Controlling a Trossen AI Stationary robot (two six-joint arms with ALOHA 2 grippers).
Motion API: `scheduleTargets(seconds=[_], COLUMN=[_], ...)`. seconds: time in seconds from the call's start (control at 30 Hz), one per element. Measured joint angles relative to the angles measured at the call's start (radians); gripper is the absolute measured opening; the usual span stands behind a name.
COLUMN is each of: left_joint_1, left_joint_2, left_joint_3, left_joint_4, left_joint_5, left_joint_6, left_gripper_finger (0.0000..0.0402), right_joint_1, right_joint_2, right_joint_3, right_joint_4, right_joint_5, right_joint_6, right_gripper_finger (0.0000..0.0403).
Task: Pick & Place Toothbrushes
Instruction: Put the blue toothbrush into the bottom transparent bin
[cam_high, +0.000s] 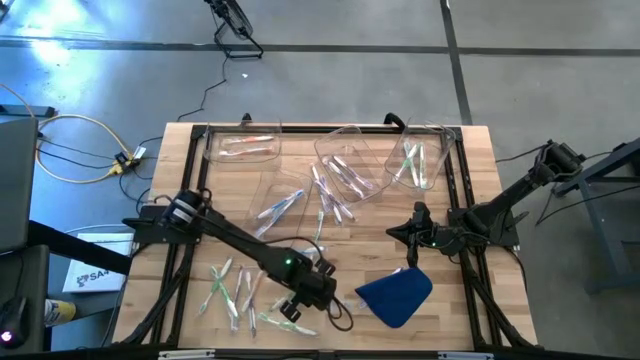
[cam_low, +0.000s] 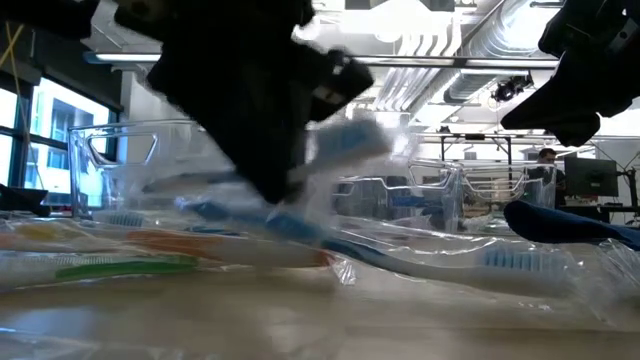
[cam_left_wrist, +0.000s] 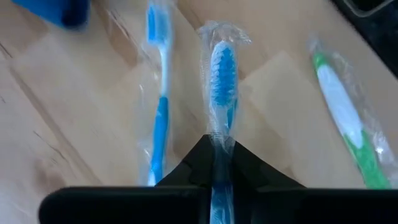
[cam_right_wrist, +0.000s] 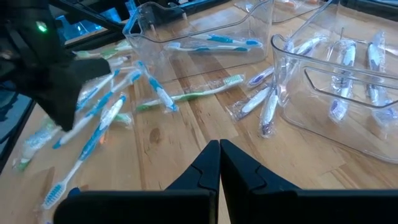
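My left gripper (cam_high: 297, 303) hangs over the table's near middle, shut on a blue toothbrush (cam_left_wrist: 222, 74) in a clear wrapper. Around it, loose wrapped toothbrushes (cam_high: 228, 288) lie flat on the wood. In the left wrist view a second blue one (cam_left_wrist: 158, 93) and a green one (cam_left_wrist: 348, 124) lie to either side. More brushes (cam_right_wrist: 186, 94) are scattered mid-table. My right gripper (cam_right_wrist: 219, 149) waits shut and holds nothing, at the right side (cam_high: 410, 236). My left gripper pinches the wrapped blue toothbrush at its neck (cam_left_wrist: 217, 138), just behind the bristle head, between its two fingers. The fingers slant down from the table's left side and the brush lies across them. The head (cam_low: 348, 140) sticks out beside the fingers, above the tabletop.
Clear plastic bins holding brushes stand along the far edge (cam_high: 240, 146), (cam_high: 348, 165), (cam_high: 420, 160), and another stands mid-table (cam_high: 283, 198). A blue cloth (cam_high: 396, 294) lies near right of my left gripper. Dark frame rails (cam_high: 455, 180) run along the table's sides.
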Motion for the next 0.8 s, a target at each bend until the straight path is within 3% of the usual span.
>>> scheduleTargets(seconds=[0.8], left_joint_1=[-0.001], left_joint_2=[0.020], left_joint_3=[-0.003], left_joint_4=[0.024], left_joint_5=[0.004], left_joint_6=[-0.028], left_gripper_finger=[0.0026], right_joint_1=[0.000], right_joint_2=[0.000], right_joint_3=[0.000], right_joint_4=[0.000], right_joint_5=[0.000], right_joint_6=[0.000], right_gripper_finger=[0.0003])
